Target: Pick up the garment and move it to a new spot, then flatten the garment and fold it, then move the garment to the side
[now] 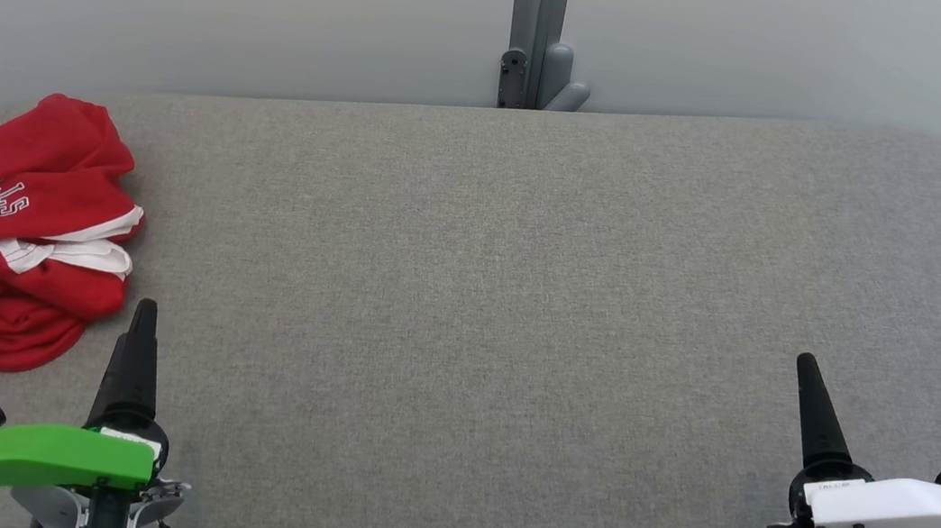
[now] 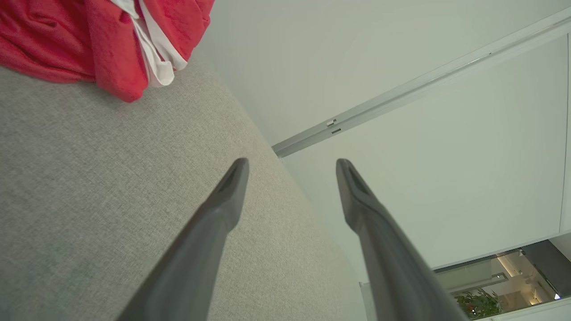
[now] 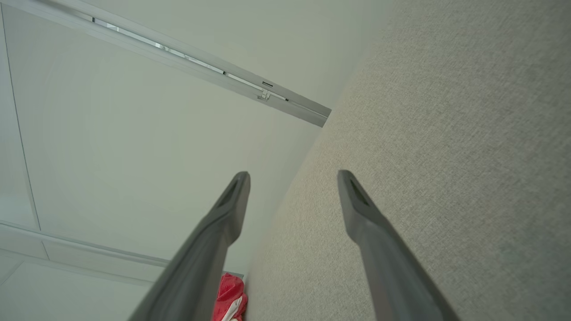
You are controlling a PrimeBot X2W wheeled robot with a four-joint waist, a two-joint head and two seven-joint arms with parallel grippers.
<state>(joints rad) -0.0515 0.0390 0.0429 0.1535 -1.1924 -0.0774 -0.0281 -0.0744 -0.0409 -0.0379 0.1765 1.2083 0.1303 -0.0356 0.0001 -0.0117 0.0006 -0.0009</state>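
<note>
We see the garment (image 1: 1,239), a red jersey with white trim and white lettering, crumpled in a heap at the far left of the grey fabric surface (image 1: 475,301); our left gripper (image 2: 290,166) hangs near the heap's near edge without touching it, its 2 dark fingers pointing forward, spread wide and empty; our right gripper (image 3: 292,176) is well apart at the lower right, likewise spread, holding nothing.
</note>
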